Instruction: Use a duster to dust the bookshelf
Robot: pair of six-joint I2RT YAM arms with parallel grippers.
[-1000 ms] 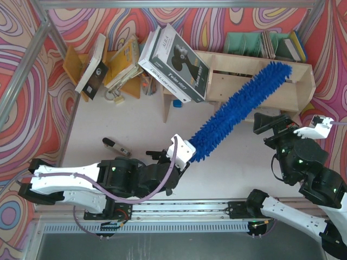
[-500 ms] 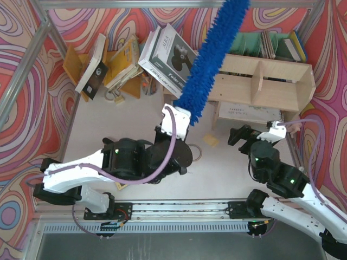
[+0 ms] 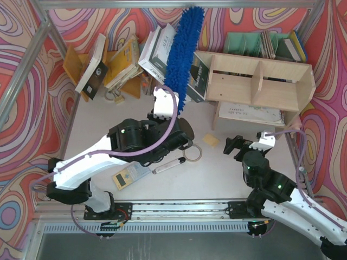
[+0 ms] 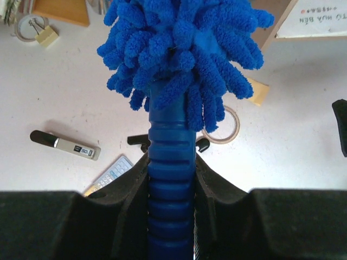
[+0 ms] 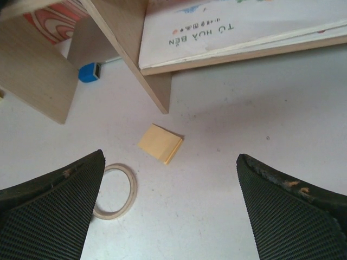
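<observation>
The blue fluffy duster (image 3: 181, 54) points away from me toward the back wall, lying across the leaning books just left of the bookshelf (image 3: 260, 81). My left gripper (image 3: 164, 104) is shut on its ribbed blue handle (image 4: 171, 179), with a black finger (image 4: 127, 195) pressed against each side. The shaggy head (image 4: 184, 54) fills the top of the left wrist view. My right gripper (image 3: 233, 145) hovers low over the table in front of the shelf, open and holding nothing (image 5: 169, 157). A shelf leg (image 5: 130, 54) stands just ahead of it.
Leaning books (image 3: 119, 59) crowd the back left, and more books (image 3: 265, 43) stand behind the shelf. A flat book (image 5: 217, 27) lies under the shelf. On the table are a tape ring (image 3: 192, 153), a yellow sticky pad (image 3: 211, 141), a calculator (image 3: 126, 177) and a pen (image 3: 171, 165).
The left arm swung the duster from lying across the shelf at the right to pointing at the back wall over the books. The right arm moved left and lower, toward the table's middle.
</observation>
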